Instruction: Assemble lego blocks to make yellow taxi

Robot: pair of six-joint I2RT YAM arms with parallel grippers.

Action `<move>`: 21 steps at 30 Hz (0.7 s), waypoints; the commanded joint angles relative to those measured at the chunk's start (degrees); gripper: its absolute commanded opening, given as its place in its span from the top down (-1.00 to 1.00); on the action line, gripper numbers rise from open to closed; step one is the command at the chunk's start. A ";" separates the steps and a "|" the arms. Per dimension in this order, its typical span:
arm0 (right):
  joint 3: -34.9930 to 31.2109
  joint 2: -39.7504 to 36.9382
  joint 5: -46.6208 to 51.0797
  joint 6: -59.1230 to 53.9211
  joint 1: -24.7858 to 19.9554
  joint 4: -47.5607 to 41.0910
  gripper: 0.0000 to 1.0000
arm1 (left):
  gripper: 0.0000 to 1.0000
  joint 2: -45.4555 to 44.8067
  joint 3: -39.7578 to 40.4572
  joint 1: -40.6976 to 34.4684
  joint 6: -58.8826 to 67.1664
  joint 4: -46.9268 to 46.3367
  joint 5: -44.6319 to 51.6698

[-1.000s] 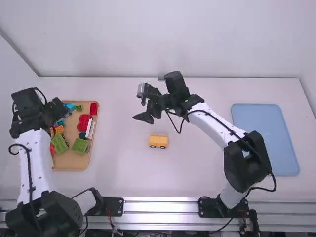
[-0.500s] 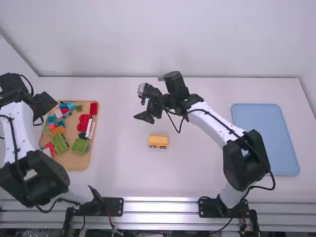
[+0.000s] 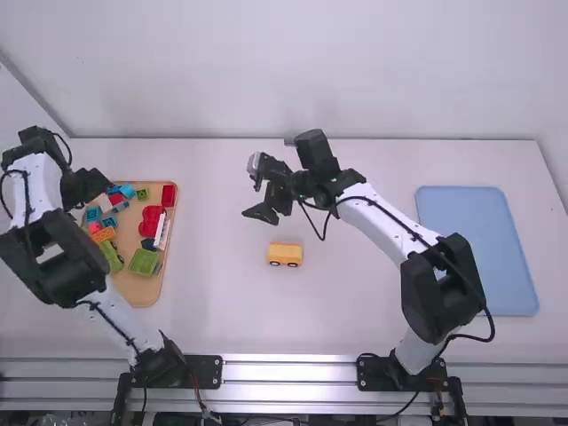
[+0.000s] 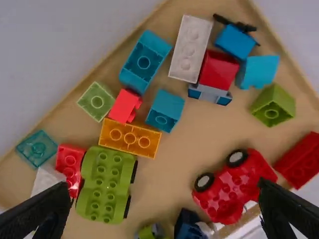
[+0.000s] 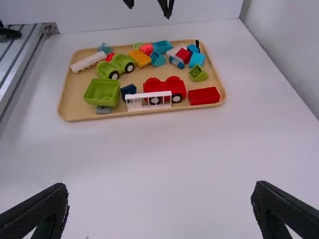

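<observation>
Table [image 3: 355,324], high view: yellow car [image 3: 285,255] upright on its dark wheels, between the tan tray [image 3: 135,293] on the left and the light blue board [image 3: 477,251] on the right. Right claw [image 3: 252,195] hangs over open table beyond the car and slightly left of it; fingers wide apart. Left claw [image 3: 89,185] is over the far left part of the tan tray, fingers also spread wide. Tray contents, left wrist view: green car base [image 4: 105,185], its wheels out to the side; orange block [image 4: 129,137] near one end of it, hollow side up; white block [image 4: 190,48] beside a small red block [image 4: 218,68]; red car [image 4: 233,186] tipped over, two black wheels showing. From the right wrist view I note a green open box [image 5: 102,92] next to a dark blue piece [image 5: 128,91], and a white fence [image 5: 148,100] standing along the red car's side. Long red block [image 5: 204,96] sits by the tray's corner, near the red car and apart from the green box.
</observation>
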 commanded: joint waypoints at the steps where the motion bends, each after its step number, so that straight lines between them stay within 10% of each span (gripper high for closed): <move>1: 1.88 0.13 -0.20 -0.15 -0.22 -0.46 -0.97 | -0.98 2.86 1.27 1.18 -0.02 -0.81 0.28; 21: 1.88 0.13 -0.17 -1.33 -0.20 -1.22 -0.97 | -0.98 10.78 -2.62 3.21 -26.58 2.32 7.61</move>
